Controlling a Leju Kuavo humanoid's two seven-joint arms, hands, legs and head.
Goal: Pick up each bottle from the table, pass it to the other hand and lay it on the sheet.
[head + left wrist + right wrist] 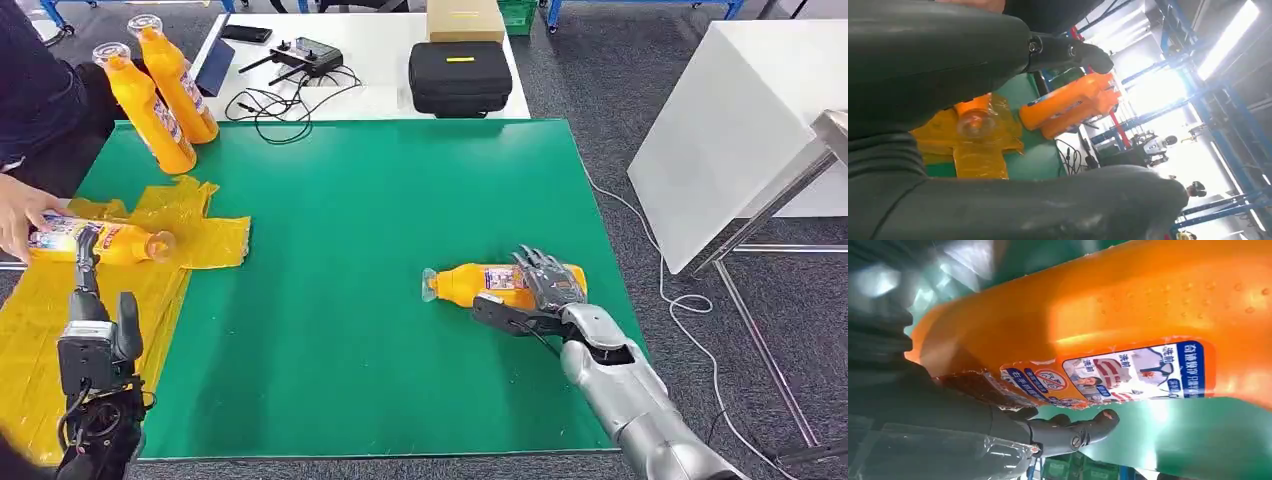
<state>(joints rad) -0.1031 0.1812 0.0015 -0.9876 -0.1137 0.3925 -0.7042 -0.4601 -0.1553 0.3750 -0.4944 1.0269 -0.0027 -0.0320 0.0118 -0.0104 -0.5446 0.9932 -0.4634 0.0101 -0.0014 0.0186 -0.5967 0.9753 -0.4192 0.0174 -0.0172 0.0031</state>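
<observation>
**Right hand on lying bottle; left hand open by sheet**

Right hand (540, 290) lies over an orange plastic bottle with printed label (500, 284), on its side on the green table mat (380, 220); firm grip cannot be told. Left hand (95, 330), fingers apart, holds nothing above the crumpled yellow plastic sheet (190, 235). There a second orange bottle (100, 242) lies, a person's hand (20, 215) touching it. Farther back, two upright orange bottles (160, 90).

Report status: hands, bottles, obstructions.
Right hand over lying orange plastic bottle. Left hand open. Person's hand on bottle on yellow sheet.
</observation>
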